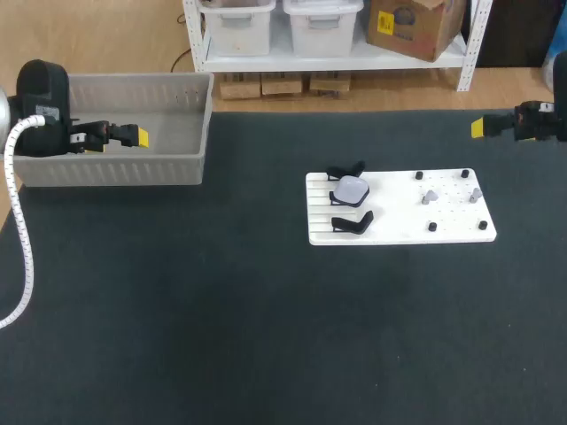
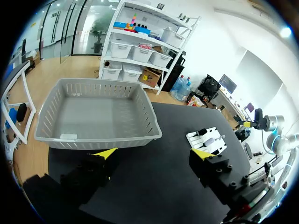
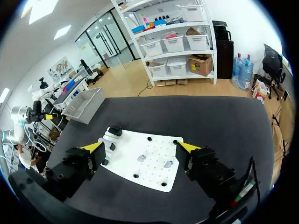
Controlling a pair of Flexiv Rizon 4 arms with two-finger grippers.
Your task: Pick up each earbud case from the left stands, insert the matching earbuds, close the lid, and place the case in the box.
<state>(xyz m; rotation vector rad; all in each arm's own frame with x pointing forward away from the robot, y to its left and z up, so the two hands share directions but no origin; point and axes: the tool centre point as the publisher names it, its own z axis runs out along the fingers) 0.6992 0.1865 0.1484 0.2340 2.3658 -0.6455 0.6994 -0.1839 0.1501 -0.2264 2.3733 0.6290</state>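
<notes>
Dark table mat covers the whole work surface.

Head view: one grey slotted basket sits at 10 o'clock on the table. One white board lies at 3 o'clock from the centre, well apart from the basket. Three black stands form a column on the board's 9 o'clock half. The middle one carries the single earbud case, which is pale; whether its lid is up or down cannot be made out. On the board's 3 o'clock half lie two grey earbuds, near each other but apart. Four black pegs stand around them.

The left gripper is over the basket's 9 o'clock end. This view shows only one yellow tip plainly, so the finger spacing cannot be judged from it. The left wrist view settles the point: the fingers are spread wide with nothing between them. The basket is ahead at 11 o'clock and the board is farther off at 3 o'clock.

The right gripper is at the table's 2 o'clock edge, and its arm is cut off by the frame. The right wrist view shows its fingers spread wide and empty, with the board ahead of them. Both earbuds and all four pegs are plain in that view. The case is hard to separate from the white board there, and only the farthest stand is distinct.
</notes>
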